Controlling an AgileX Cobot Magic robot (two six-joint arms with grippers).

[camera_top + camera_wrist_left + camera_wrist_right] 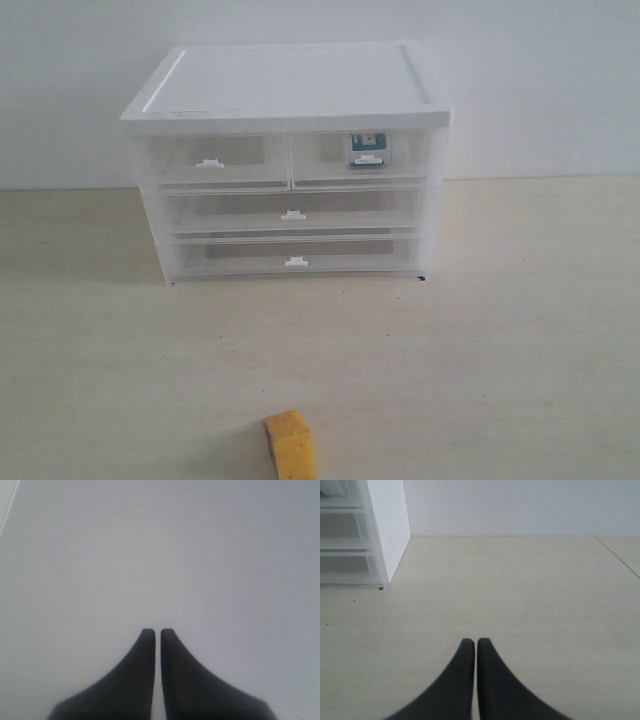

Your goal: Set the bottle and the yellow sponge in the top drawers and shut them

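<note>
The yellow sponge [291, 445] lies on the pale table near its front edge, in the exterior view. The bottle [367, 149] stands inside the right top drawer [360, 158], seen through the clear front. The left top drawer [215, 160] looks empty. Both top drawers sit pushed in, flush with the cabinet [290, 90]. Neither arm shows in the exterior view. My left gripper [157, 631] is shut with nothing in it, facing a blank grey-white surface. My right gripper [475, 641] is shut and empty above bare table, with the cabinet's side [387, 530] some way off.
Two full-width clear drawers [292, 212] [295, 258] sit shut below the top pair. A plain white wall [540, 90] stands behind the cabinet. The pale wooden table [500, 330] spreads around the cabinet and the sponge.
</note>
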